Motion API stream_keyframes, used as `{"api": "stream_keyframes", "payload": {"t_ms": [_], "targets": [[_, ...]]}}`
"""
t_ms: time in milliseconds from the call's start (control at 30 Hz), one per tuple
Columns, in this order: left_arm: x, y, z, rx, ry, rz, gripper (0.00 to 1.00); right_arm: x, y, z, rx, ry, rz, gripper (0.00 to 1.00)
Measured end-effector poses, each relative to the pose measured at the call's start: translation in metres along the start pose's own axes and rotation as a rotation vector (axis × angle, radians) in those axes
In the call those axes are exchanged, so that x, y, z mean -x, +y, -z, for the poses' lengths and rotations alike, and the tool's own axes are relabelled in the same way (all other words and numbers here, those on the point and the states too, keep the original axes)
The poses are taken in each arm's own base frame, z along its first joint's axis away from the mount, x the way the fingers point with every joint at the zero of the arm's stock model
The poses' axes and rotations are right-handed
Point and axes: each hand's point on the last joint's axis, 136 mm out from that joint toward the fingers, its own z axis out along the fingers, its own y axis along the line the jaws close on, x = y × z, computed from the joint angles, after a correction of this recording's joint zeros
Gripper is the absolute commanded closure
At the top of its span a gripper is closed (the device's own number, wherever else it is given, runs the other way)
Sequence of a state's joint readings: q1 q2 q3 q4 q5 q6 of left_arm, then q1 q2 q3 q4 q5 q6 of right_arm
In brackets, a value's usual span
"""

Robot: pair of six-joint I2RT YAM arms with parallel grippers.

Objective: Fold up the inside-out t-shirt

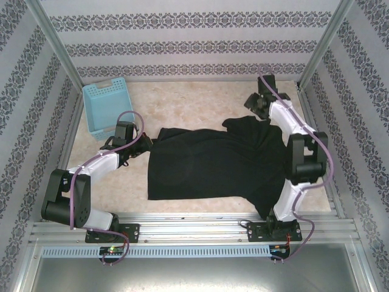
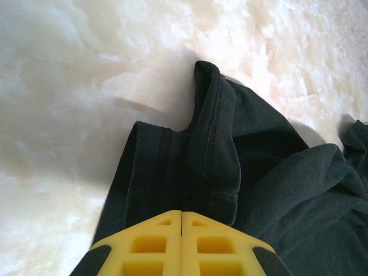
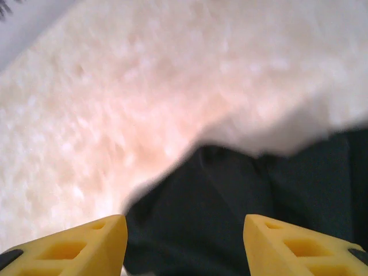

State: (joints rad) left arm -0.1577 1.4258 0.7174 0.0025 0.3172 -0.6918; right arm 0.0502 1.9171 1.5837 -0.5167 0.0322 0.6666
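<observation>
**One pinch, one open reach, much left unclear**

We see the inside-out t-shirt (image 1: pixel 213 164) lying on the pale mottled table (image 1: pixel 194 103), roughly in the middle. Its body is spread fairly flat and its right-hand part is bunched into darker folds. The right arm crosses over that bunched part, so the shirt's edge there is hidden from above, and the near right corner disappears under the arm's lower link.

The left gripper (image 1: pixel 143 143) sits at the shirt's far left corner, where the cloth is drawn out into a point toward it. From above it is dark against dark and we cannot read how the jaws stand. In the left wrist view the yellow fingers (image 2: pixel 155 244) are pressed together, tip against tip. A stitched hem fold of the shirt (image 2: pixel 259 172) runs straight in beneath them. We take it as pinched, though the fingers themselves cover the exact spot of the grip.

The right gripper (image 1: pixel 256 104) is at the far right, by the shirt's upper edge. In the right wrist view its fingers (image 3: pixel 86 244) stand well apart with nothing between the pads, and the dark edge of the shirt (image 3: pixel 230 201) lies below the gap. That view is blurred, so we cannot tell whether the tips touch the cloth or hang above it.

A light blue basket (image 1: pixel 108 106) stands at the far left, apart from the shirt. The left arm's wrist and cable cover its near corner.
</observation>
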Motion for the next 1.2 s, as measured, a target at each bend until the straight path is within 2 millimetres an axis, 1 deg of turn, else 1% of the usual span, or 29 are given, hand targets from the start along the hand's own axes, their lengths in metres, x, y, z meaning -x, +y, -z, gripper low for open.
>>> {"api": "stream_keyframes", "payload": {"t_ms": [67,100,167,267,367,467,533,600,767,800,933,1033,1133,1200], "targets": [[0.0,0.0,0.0,0.0,0.0,0.0,1.0,0.013,-0.001,-0.02,-0.02,0.009,0.015,0.42],[0.0,0.0,0.0,-0.001,0.0,0.0,1.0,0.014,-0.003,-0.034,-0.037,0.026,0.025,0.42],[0.0,0.0,0.0,-0.001,0.0,0.0,1.0,0.01,-0.012,-0.057,-0.076,0.075,0.043,0.42],[0.0,0.0,-0.001,0.001,0.002,-0.003,1.0,-0.004,-0.022,-0.084,-0.113,0.156,0.07,0.42],[0.0,0.001,-0.002,0.004,0.006,-0.005,1.0,-0.019,-0.026,-0.099,-0.13,0.225,0.094,0.44],[-0.001,0.002,-0.005,0.01,0.014,-0.003,1.0,-0.025,-0.026,-0.105,-0.13,0.269,0.105,0.47],[-0.002,0.003,-0.007,0.013,0.022,0.0,1.0,-0.027,-0.024,-0.105,-0.122,0.287,0.109,0.57],[-0.003,0.004,-0.009,0.016,0.028,0.001,1.0,-0.027,-0.02,-0.106,-0.109,0.3,0.113,0.73],[-0.003,0.003,-0.009,0.011,0.033,0.001,1.0,-0.025,-0.015,-0.101,-0.093,0.317,0.129,0.98],[-0.002,0.002,-0.009,0.009,0.031,0.001,1.0,-0.023,-0.012,-0.098,-0.088,0.314,0.127,1.0],[-0.002,0.002,-0.01,0.009,0.031,0.001,1.0,-0.007,0.0,-0.088,-0.056,0.277,0.144,1.0],[-0.003,0.003,-0.011,0.014,0.036,0.003,1.0,0.002,0.006,-0.075,-0.036,0.247,0.165,1.0],[-0.004,0.006,-0.014,0.02,0.042,0.007,1.0,0.011,0.012,-0.046,0.0,0.19,0.185,1.0],[-0.004,0.007,-0.014,0.022,0.043,0.009,1.0,0.007,0.008,-0.017,0.025,0.15,0.19,1.0]]}}
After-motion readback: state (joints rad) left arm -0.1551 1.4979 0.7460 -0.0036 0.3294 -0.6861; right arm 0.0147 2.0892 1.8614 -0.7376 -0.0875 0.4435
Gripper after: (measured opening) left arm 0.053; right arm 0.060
